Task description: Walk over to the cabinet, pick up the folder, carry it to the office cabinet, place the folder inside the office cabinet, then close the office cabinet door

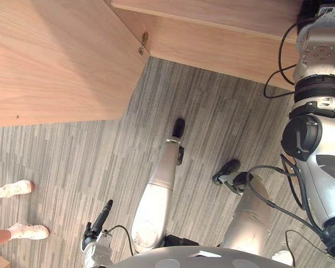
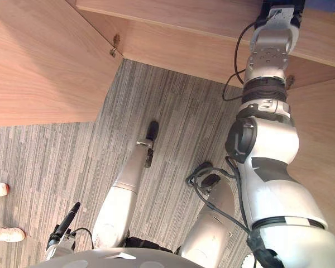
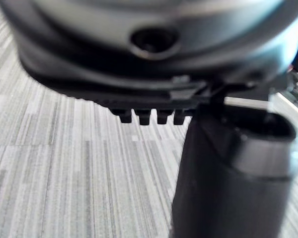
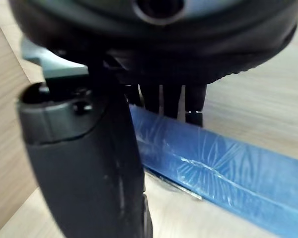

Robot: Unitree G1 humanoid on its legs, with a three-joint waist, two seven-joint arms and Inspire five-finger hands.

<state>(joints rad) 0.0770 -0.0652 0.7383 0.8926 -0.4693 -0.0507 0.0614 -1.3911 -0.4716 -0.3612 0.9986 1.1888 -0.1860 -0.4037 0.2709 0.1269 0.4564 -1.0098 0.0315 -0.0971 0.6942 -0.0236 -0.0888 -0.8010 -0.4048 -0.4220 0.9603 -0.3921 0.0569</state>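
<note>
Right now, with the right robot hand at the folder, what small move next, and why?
Likely ease the right robot hand off the blue folder and back: the folder already rests on the wooden shelf inside the cabinet, whose door stands open.

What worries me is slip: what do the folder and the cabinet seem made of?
Folder: blue plastic, probably; glossy, with bright reflections and fine creases.
Cabinet: light wood or wood-look laminate, matt, grain showing; which of the two is unclear.
</note>
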